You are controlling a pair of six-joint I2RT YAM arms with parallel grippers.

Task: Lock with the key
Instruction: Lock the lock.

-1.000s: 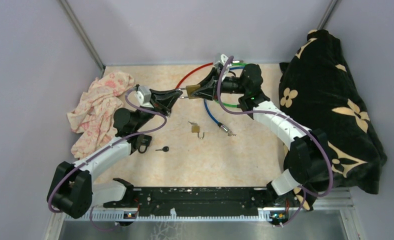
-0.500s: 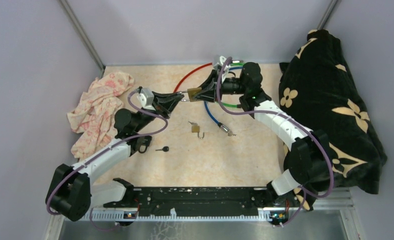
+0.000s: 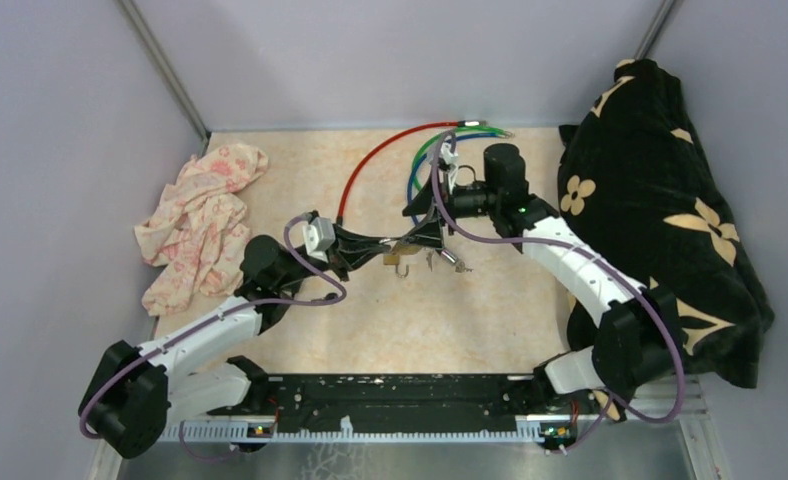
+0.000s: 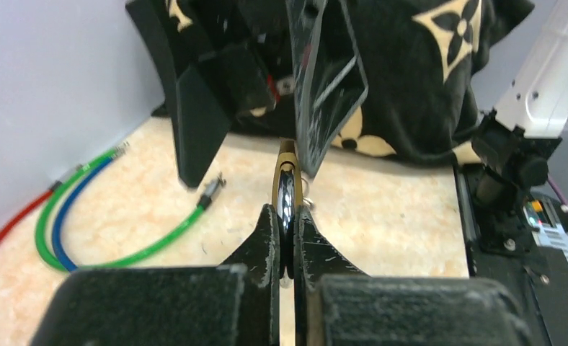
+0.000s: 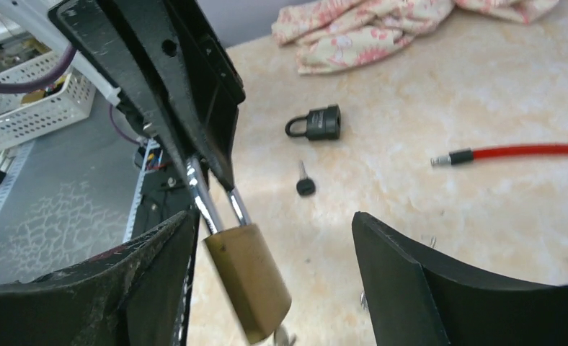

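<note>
Just now the right gripper (image 3: pixel 425 222) is springing wide, releasing the brass padlock (image 5: pixel 249 281) (it was clamped on it a moment ago). The left gripper (image 4: pixel 287 216) is pinching the shackle (image 5: pixel 239 207) tight, hanging the lock high over the table (image 3: pixel 490 300). A black key (image 5: pixel 304 180) is lying unused nearby.

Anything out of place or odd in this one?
Nothing damaged or spilled. The brass padlock dangles tilted by its shackle from the left tool; the right tool stands open around it, not gripping.
</note>
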